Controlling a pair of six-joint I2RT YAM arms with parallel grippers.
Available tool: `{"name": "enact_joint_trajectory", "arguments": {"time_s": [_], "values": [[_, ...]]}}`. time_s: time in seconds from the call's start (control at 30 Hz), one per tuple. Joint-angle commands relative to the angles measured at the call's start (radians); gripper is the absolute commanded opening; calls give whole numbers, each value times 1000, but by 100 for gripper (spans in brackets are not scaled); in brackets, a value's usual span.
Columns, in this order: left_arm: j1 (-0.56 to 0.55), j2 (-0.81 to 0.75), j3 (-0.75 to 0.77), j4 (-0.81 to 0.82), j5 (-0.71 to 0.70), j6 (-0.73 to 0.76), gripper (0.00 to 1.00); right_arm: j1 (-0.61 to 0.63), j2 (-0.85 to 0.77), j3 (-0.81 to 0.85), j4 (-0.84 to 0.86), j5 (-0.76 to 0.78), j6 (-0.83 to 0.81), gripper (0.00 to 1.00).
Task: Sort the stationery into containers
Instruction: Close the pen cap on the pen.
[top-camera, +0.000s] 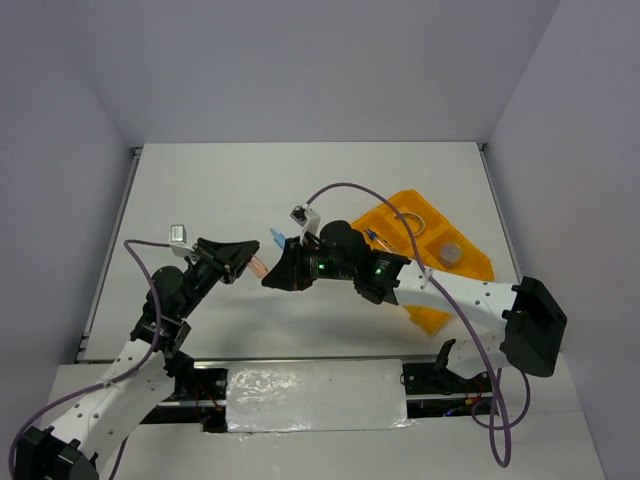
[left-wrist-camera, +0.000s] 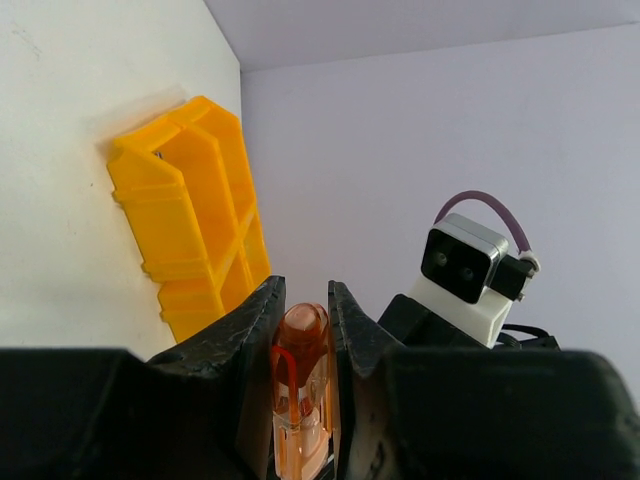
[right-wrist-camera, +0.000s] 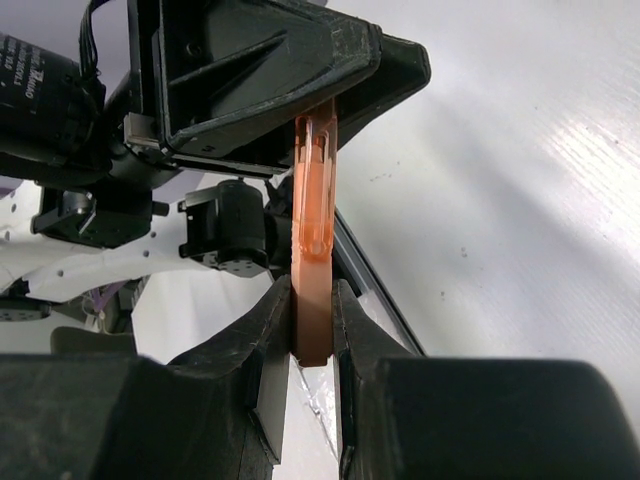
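a translucent salmon-pink pen-like piece is being clamped by left jaws and right jaws; it risks being snapped by opposing pulls.

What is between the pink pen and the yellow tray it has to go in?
Only the robot's own right arm. The left hand and right hand each pinch an end of the pink pen, and the right arm lies between it and the yellow tray. No loose thing visibly blocks the way.
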Motion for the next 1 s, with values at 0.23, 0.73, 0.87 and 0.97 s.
{"name": "enact_joint_trajectory", "arguments": {"time_s": [0.23,0.73,0.87,0.97], "values": [[-6,-35,-8,94,93,30,0,-67,235,346,149,-90,-51,0],[-31,-54,10,21,144,205,0,-98,353,530,118,-183,-95,0],[-31,-22,195,-218,75,358,22,-110,258,336,143,-152,-112,0],[-29,5,289,-376,-40,429,99,-118,193,239,124,-132,-140,0]]}}
